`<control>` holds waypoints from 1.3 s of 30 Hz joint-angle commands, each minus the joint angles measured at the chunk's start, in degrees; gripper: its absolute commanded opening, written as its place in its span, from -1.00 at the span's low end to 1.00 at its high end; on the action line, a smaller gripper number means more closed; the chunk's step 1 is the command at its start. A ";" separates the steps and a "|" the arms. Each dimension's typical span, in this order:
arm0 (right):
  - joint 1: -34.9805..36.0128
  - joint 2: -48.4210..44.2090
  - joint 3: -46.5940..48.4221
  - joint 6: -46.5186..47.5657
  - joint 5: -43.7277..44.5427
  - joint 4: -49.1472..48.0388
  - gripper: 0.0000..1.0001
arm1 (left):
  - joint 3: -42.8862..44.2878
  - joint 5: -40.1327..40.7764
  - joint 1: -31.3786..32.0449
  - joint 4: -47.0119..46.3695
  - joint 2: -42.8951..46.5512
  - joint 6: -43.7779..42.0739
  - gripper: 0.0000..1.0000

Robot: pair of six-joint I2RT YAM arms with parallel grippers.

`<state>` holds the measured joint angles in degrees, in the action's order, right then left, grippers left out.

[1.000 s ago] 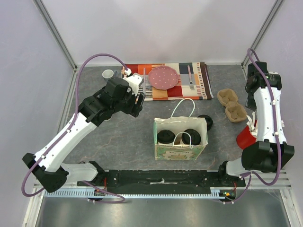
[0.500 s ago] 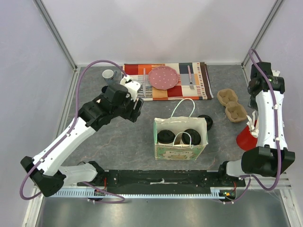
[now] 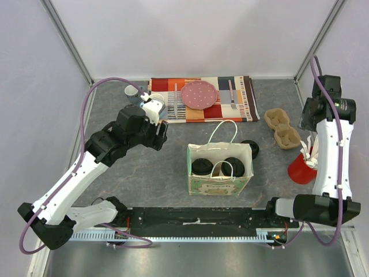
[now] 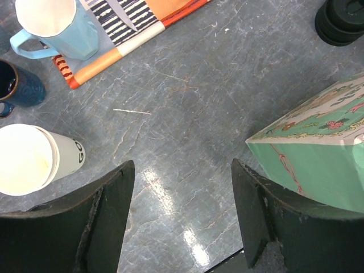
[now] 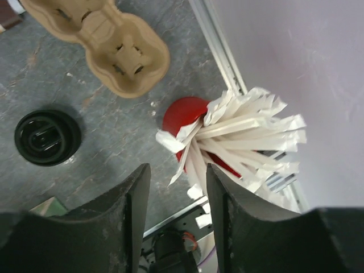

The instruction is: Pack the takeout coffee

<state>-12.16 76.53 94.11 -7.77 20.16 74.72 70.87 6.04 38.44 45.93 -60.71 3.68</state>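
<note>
— Where is the paper cup (image 4: pixel 28 160)?
— Upright on the grey table (image 4: pixel 187 114), far left of the work area, mouth open and uncovered. It is cream-white and tapered, with a dark printed mark on its side. The inside looks empty.
— And the lids?
— One round black lid (image 5: pixel 46 137) lies flat on the table, just beside the right side of the bag (image 3: pixel 219 186). Two more black tops (image 3: pixel 203 166) sit side by side inside the bag, facing up. Whether cups stand under them, I cannot tell.
</note>
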 commanded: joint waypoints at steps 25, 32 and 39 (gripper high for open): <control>-0.14 6.43 -7.53 -1.72 8.05 -0.98 -0.03 | 0.85 -2.79 -1.08 -2.60 -1.87 3.96 0.49; -0.14 8.02 -8.41 -0.76 6.02 -1.77 -0.24 | 1.02 -2.97 -1.43 -2.51 -2.48 4.14 0.48; -0.14 8.11 -6.57 -0.84 6.47 -1.33 -0.69 | 1.20 -3.58 -1.70 -2.43 -2.92 4.32 0.48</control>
<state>-12.16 84.75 85.73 -8.95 25.71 74.13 70.81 3.86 37.19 45.23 -63.26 6.04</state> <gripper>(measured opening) 0.244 0.745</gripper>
